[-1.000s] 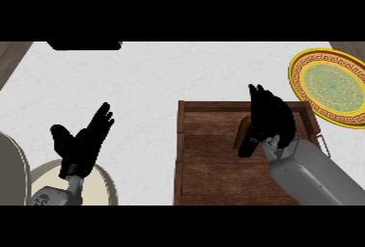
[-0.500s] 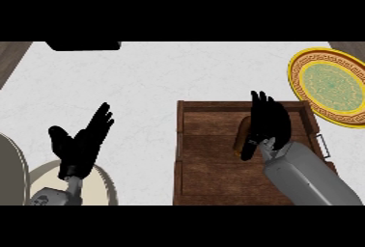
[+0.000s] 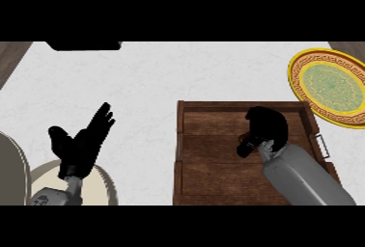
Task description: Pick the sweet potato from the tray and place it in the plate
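A brown wooden tray lies on the white counter, right of centre. My right hand is over the tray's upper right part, its fingers curled downward into a rounded fist. Only a small part of the sweet potato shows; the curled hand covers the rest. The yellow-rimmed plate with a green patterned centre sits at the upper right, just beyond the tray's far right corner. My left hand rests open at the lower left, fingers up, away from the tray.
A metal handle sticks out from the tray's right side. A pale round dish and a grey curved object sit at the lower left under my left forearm. A dark object lies at the counter's far edge.
My right hand's fingers, straight a second ago, have curled down into the tray and the hand has drawn slightly back. My left hand has not moved.
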### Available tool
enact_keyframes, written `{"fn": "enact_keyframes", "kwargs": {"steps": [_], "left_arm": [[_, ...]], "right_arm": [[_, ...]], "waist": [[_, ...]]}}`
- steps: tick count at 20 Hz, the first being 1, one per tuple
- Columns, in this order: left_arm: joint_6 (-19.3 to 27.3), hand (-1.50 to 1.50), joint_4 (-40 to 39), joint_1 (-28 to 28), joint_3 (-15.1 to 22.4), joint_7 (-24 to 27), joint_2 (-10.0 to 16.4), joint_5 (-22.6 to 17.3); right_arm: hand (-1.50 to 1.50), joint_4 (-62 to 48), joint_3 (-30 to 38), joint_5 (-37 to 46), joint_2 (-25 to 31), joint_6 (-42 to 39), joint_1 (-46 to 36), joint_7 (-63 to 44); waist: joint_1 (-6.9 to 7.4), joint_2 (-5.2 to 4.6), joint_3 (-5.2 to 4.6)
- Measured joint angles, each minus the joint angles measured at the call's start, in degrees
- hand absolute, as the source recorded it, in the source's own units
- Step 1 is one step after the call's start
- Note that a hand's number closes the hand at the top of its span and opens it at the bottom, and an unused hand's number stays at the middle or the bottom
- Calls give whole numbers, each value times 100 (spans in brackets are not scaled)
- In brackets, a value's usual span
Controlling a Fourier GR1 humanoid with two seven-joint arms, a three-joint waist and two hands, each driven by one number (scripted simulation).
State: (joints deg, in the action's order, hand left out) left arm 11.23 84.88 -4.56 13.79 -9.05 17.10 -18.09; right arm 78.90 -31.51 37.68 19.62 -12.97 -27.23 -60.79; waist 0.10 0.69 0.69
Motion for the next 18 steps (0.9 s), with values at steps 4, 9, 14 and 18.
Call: {"fn": "enact_keyframes", "kwargs": {"steps": [4,9,14,18], "left_arm": [[17,0,-28,-13,-41,-77,-47,31],[39,0,5,12,-78,-102,-84,133],[10,0,38,84,-155,-149,-98,118],[40,0,93,220,-235,-205,-67,84]], "right_arm": [[150,-135,-20,108,5,-142,-73,144],[150,-73,-89,408,19,-235,-70,218],[150,593,-275,731,159,217,173,857],[150,1724,-594,471,267,798,676,2104]], "waist": [[1,19,4],[-10,9,5],[-80,19,22],[-228,61,35]]}}
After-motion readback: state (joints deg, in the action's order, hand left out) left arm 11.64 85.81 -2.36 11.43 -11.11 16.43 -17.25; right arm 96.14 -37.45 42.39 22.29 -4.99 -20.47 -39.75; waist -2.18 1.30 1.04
